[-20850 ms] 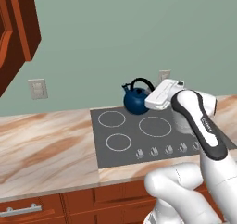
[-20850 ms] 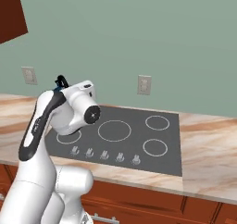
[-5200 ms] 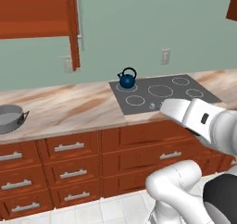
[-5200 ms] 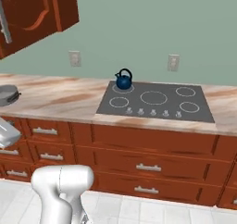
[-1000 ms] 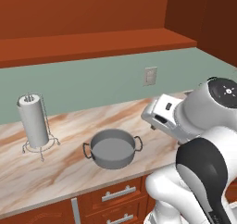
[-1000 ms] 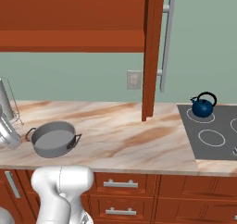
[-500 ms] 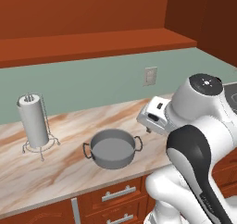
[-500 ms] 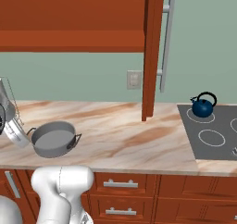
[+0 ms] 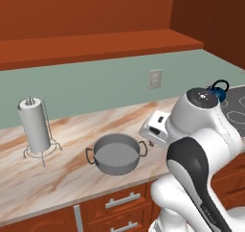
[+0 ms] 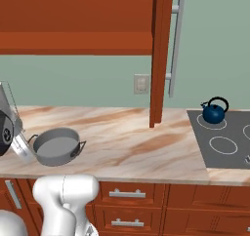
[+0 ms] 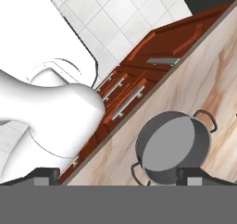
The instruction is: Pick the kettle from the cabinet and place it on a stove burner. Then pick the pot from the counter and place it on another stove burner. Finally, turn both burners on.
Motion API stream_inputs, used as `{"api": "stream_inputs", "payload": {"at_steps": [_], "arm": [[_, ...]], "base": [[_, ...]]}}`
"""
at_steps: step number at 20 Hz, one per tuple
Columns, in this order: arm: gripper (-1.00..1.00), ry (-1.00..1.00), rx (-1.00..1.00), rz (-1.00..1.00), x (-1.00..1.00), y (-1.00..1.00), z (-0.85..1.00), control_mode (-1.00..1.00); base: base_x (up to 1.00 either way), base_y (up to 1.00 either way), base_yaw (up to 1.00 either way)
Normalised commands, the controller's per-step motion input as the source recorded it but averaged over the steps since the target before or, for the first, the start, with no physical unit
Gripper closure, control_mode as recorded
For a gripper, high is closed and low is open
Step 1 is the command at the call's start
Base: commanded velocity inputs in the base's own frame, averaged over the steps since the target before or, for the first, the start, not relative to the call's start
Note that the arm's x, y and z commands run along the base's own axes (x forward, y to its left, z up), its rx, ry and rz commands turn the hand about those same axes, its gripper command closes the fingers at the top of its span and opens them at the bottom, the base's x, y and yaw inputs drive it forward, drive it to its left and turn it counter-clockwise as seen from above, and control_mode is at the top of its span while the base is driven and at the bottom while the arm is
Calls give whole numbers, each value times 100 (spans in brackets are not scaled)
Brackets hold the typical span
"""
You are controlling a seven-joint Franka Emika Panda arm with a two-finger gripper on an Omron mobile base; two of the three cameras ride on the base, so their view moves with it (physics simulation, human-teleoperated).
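Kettle [image 10: 214, 112]: small, dark blue, black arched handle. Stands upright on the rear left burner ring of the cooktop [image 10: 234, 147], right of the frame in the right base view; also seen at the right edge of the left base view [image 9: 218, 90], behind the arm's joint. First step judged done: it is out of the cabinet and on a burner.

Pot [image 9: 116, 153]: wide, shallow, grey, lidless, two loop handles. Sits on the counter [image 9: 62, 173], centre of the left base view; lower left in the right base view [image 10: 56, 146]; lower right in the hand view [image 11: 173, 147]. Not lifted, not gripped. Second step judged pending.

Pincer [image 11: 118, 177]: fingers set wide apart, nothing between them. Dark tips rise at the bottom of the hand view, the pot's near rim just above and between them. In the left base view the hand [image 9: 154, 128] hangs just beside the pot's right handle; contact cannot be told.

Burners: a free ring [image 10: 223, 144] lies in front of the kettle, available for the pot. Knobs not legible here; nothing shows either burner lit. Third step judged pending.

Surroundings: paper-towel roll [image 9: 34, 125] on its wire stand, left of the pot and apart from it; wall outlet [image 9: 155, 78] above the counter; cabinet shelf [image 9: 95, 43] across the top, bare where visible; drawers [image 10: 132, 193] below the counter.
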Motion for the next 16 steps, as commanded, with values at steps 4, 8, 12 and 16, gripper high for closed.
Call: {"api": "stream_inputs", "payload": {"at_steps": [4,8,12,16], "arm": [[-100,0,0,0,14,0,-33,-100],[-100,0,0,0,26,0,-27,-100],[-100,1,0,0,28,0,-23,-100],[-100,3,0,0,26,0,-26,-100]], "base": [[0,0,0],[0,0,0],[0,0,0],[0,0,0]]}}
